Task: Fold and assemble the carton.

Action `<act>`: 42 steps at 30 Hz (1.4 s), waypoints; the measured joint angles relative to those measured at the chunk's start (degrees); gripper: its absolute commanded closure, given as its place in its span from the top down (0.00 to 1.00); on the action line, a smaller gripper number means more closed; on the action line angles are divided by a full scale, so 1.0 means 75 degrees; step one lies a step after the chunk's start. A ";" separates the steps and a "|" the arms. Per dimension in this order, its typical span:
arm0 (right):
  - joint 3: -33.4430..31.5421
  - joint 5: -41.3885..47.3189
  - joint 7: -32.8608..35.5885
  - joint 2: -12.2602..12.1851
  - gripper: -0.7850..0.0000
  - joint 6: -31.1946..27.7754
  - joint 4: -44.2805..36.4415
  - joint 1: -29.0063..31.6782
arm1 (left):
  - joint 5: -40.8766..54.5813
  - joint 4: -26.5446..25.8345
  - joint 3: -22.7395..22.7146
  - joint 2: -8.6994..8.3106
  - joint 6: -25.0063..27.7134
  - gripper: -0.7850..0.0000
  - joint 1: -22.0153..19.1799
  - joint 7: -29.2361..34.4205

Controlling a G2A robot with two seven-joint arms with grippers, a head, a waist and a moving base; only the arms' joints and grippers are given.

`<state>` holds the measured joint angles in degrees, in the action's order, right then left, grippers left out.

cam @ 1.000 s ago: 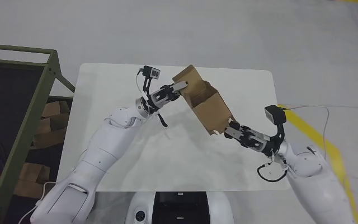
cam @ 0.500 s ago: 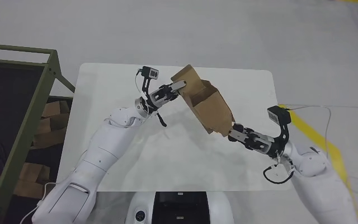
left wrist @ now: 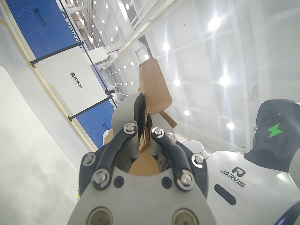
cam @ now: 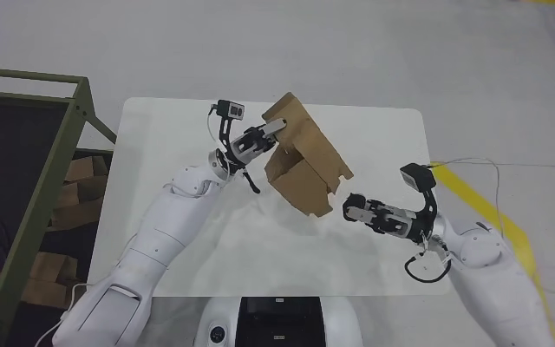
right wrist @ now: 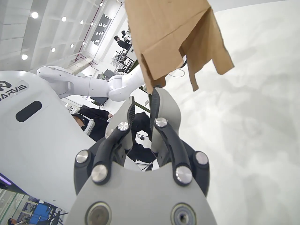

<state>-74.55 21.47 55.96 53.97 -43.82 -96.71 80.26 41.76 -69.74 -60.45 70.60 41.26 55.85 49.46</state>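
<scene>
Mid-fold: the brown carton (cam: 303,165) hangs tilted over the white desk (cam: 381,130), 1 upper flap clamped in the left claw (cam: 274,128). The right claw (cam: 349,208) sits just beside the carton's lower flaps, its fingers (right wrist: 161,101) slightly apart, gripping nothing, 1 tip at a cardboard corner.

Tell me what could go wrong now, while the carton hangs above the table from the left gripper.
1. The left gripper pinches the carton by one flap; the carton might swing, slip out, or crease there.
2. The right gripper is open, close to a lower flap corner but holding nothing; closing here may miss or crumple it.
3. The bottom flaps hang loose and splayed, so they might catch on the table if lowered.
</scene>
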 measured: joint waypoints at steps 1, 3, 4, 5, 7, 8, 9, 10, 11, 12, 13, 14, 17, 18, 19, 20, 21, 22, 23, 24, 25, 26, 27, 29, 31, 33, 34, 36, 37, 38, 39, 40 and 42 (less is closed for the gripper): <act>0.0022 -0.0027 -0.0019 0.0004 0.27 0.0017 0.0010 -0.0022 | 0.0006 -0.0001 -0.0009 0.0009 -0.0001 0.00 -0.0005 -0.0004; 0.0043 -0.0059 -0.0041 0.0007 0.31 0.0029 0.0023 -0.0048 | 0.0037 -0.0005 -0.0022 0.0022 -0.0005 0.00 -0.0005 -0.0015; 0.0047 -0.0094 -0.0048 0.0008 0.34 0.0025 0.0031 -0.0063 | 0.0093 -0.0017 -0.0027 0.0032 -0.0024 0.00 -0.0001 -0.0009; 0.0047 -0.0149 -0.0048 0.0008 0.37 0.0005 0.0036 -0.0076 | 0.0153 -0.0026 -0.0031 0.0040 -0.0048 0.00 0.0004 0.0012; 0.0049 -0.0371 -0.0089 0.0009 0.38 -0.0071 0.0032 -0.0092 | 0.0286 -0.0033 -0.0056 0.0051 -0.0103 0.00 0.0009 0.0090; 0.0058 -0.0501 -0.0130 0.0012 0.39 -0.0092 0.0022 -0.0092 | 0.0353 -0.0038 -0.0066 0.0057 -0.0131 0.00 0.0011 0.0129; 0.0074 -0.0643 -0.0189 0.0017 0.39 -0.0089 0.0010 -0.0091 | 0.0436 -0.0046 -0.0075 0.0063 -0.0165 0.00 0.0013 0.0176; 0.0104 -0.0823 -0.0287 0.0026 0.39 -0.0039 -0.0003 -0.0096 | 0.0550 -0.0052 -0.0092 0.0070 -0.0208 0.00 0.0012 0.0252; 0.0135 -0.0933 -0.0367 0.0034 0.38 0.0017 -0.0008 -0.0111 | 0.0626 -0.0051 -0.0108 0.0074 -0.0234 0.00 0.0008 0.0313; 0.0173 -0.1016 -0.0439 0.0044 0.38 0.0071 -0.0004 -0.0137 | 0.0689 -0.0048 -0.0124 0.0078 -0.0257 0.00 0.0002 0.0373; 0.0232 -0.1083 -0.0507 0.0057 0.37 0.0141 0.0027 -0.0186 | 0.0751 -0.0040 -0.0147 0.0083 -0.0283 0.00 -0.0005 0.0445; 0.0282 -0.1103 -0.0543 0.0067 0.36 0.0190 0.0065 -0.0232 | 0.0788 -0.0034 -0.0163 0.0086 -0.0298 0.00 -0.0008 0.0487; 0.0477 -0.1065 -0.0544 0.0104 0.35 0.0320 0.0224 -0.0435 | 0.0841 -0.0031 -0.0204 0.0100 -0.0325 0.00 -0.0010 0.0582; 0.0547 -0.1063 -0.0521 0.0116 0.34 0.0352 0.0267 -0.0503 | 0.0840 -0.0032 -0.0215 0.0104 -0.0325 0.00 -0.0011 0.0600; 0.0646 -0.1081 -0.0494 0.0133 0.34 0.0390 0.0309 -0.0588 | 0.0837 -0.0034 -0.0228 0.0111 -0.0323 0.00 -0.0009 0.0615; 0.0715 -0.1106 -0.0485 0.0146 0.34 0.0416 0.0336 -0.0650 | 0.0834 -0.0036 -0.0236 0.0115 -0.0324 0.00 -0.0007 0.0622; 0.0778 -0.1136 -0.0484 0.0159 0.34 0.0443 0.0362 -0.0708 | 0.0831 -0.0038 -0.0245 0.0120 -0.0327 0.00 -0.0005 0.0628; 0.0857 -0.1167 -0.0500 0.0175 0.34 0.0464 0.0389 -0.0774 | 0.0825 -0.0039 -0.0255 0.0127 -0.0336 0.00 -0.0003 0.0635; 0.0915 -0.1190 -0.0514 0.0188 0.33 0.0468 0.0403 -0.0813 | 0.0822 -0.0041 -0.0261 0.0131 -0.0345 0.00 -0.0003 0.0646; 0.0970 -0.1218 -0.0524 0.0199 0.33 0.0464 0.0407 -0.0842 | 0.0819 -0.0041 -0.0268 0.0136 -0.0355 0.00 -0.0003 0.0656; 0.1036 -0.1239 -0.0518 0.0210 0.32 0.0437 0.0398 -0.0866 | 0.0808 -0.0033 -0.0274 0.0141 -0.0367 0.00 -0.0007 0.0661; 0.1086 -0.1237 -0.0495 0.0218 0.32 0.0409 0.0393 -0.0883 | 0.0792 -0.0024 -0.0276 0.0146 -0.0376 0.00 -0.0013 0.0664; 0.1133 -0.1213 -0.0455 0.0223 0.32 0.0382 0.0394 -0.0902 | 0.0769 -0.0010 -0.0280 0.0151 -0.0380 0.00 -0.0020 0.0664; 0.1213 -0.1075 -0.0327 0.0231 0.31 0.0328 0.0436 -0.0961 | 0.0715 0.0018 -0.0285 0.0166 -0.0376 0.00 -0.0034 0.0649; 0.1235 -0.0976 -0.0281 0.0235 0.29 0.0306 0.0511 -0.1018 | 0.0693 0.0029 -0.0282 0.0182 -0.0374 0.00 -0.0041 0.0649; 0.1256 -0.0945 -0.0297 0.0242 0.28 0.0306 0.0566 -0.1059 | 0.0683 0.0034 -0.0279 0.0194 -0.0376 0.00 -0.0043 0.0664; 0.1278 -0.0933 -0.0315 0.0249 0.27 0.0311 0.0593 -0.1090 | 0.0682 0.0034 -0.0276 0.0203 -0.0388 0.00 -0.0042 0.0679; 0.1322 -0.0929 -0.0337 0.0261 0.27 0.0316 0.0618 -0.1132 | 0.0678 0.0035 -0.0276 0.0214 -0.0405 0.00 -0.0042 0.0699; 0.1358 -0.0935 -0.0361 0.0270 0.27 0.0318 0.0622 -0.1150 | 0.0671 0.0040 -0.0277 0.0222 -0.0409 0.00 -0.0042 0.0710; 0.1387 -0.0949 -0.0383 0.0278 0.27 0.0313 0.0622 -0.1159 | 0.0671 0.0047 -0.0277 0.0228 -0.0414 0.00 -0.0042 0.0717; 0.1415 -0.0973 -0.0414 0.0285 0.27 0.0302 0.0622 -0.1168 | 0.0675 0.0053 -0.0276 0.0235 -0.0421 0.00 -0.0043 0.0726; 0.1441 -0.1022 -0.0486 0.0297 0.26 0.0283 0.0629 -0.1182 | 0.0681 0.0063 -0.0276 0.0243 -0.0428 0.00 -0.0046 0.0740; 0.1482 -0.1091 -0.0611 0.0315 0.24 0.0249 0.0641 -0.1193 | 0.0687 0.0075 -0.0276 0.0255 -0.0432 0.00 -0.0048 0.0769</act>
<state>-63.44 13.29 51.38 56.33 -41.96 -91.91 71.31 46.91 -69.18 -62.51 72.51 38.02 55.49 55.23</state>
